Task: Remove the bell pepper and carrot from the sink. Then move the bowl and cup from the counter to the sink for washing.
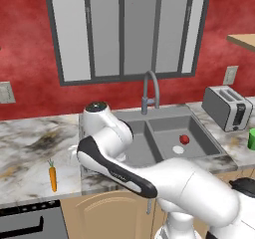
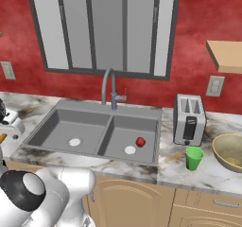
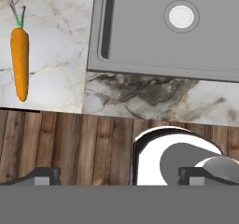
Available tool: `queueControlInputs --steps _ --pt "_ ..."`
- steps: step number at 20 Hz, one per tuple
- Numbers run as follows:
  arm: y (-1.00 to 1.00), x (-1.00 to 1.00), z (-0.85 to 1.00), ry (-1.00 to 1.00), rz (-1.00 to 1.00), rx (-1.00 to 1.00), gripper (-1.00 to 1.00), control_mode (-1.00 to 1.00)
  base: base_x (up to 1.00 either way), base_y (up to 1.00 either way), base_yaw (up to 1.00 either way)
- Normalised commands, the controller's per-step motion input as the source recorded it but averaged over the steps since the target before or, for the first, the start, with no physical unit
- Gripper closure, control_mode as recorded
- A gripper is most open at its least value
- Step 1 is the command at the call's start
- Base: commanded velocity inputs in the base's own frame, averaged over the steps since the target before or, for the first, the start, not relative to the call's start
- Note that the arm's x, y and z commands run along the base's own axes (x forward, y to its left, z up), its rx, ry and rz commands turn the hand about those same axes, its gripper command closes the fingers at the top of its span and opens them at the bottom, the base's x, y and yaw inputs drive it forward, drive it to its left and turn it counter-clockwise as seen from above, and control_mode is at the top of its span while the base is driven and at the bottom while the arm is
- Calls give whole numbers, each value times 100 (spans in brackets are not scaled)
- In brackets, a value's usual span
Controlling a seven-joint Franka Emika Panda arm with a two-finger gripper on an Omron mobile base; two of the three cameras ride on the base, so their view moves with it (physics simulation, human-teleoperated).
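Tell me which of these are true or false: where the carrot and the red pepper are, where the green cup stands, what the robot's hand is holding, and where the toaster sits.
1. The carrot lies on the counter, outside the sink. True.
2. The bell pepper is on the counter beside the toaster. False: it lies in the right basin of the sink, near the white drain.
3. The cup stands on the counter in front of the toaster. True.
4. The gripper holds the carrot. False: its fingers are open and empty; in the hand view the carrot lies apart on the marble.
5. The bowl sits in the sink. False: it is on the counter, right of the cup.
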Motion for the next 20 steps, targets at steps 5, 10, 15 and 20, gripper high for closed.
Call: queueControlInputs --steps 5,10,15,20 --pt "-48 -2 12 0 0 4 -100 -100 0 0 0" --pt "-48 0 14 0 0 2 -100 -100 0 0 0" --pt "-47 0 8 0 0 0 -100 -100 0 0 0" --pt "-47 0 1 0 0 0 -100 -100 0 0 0"
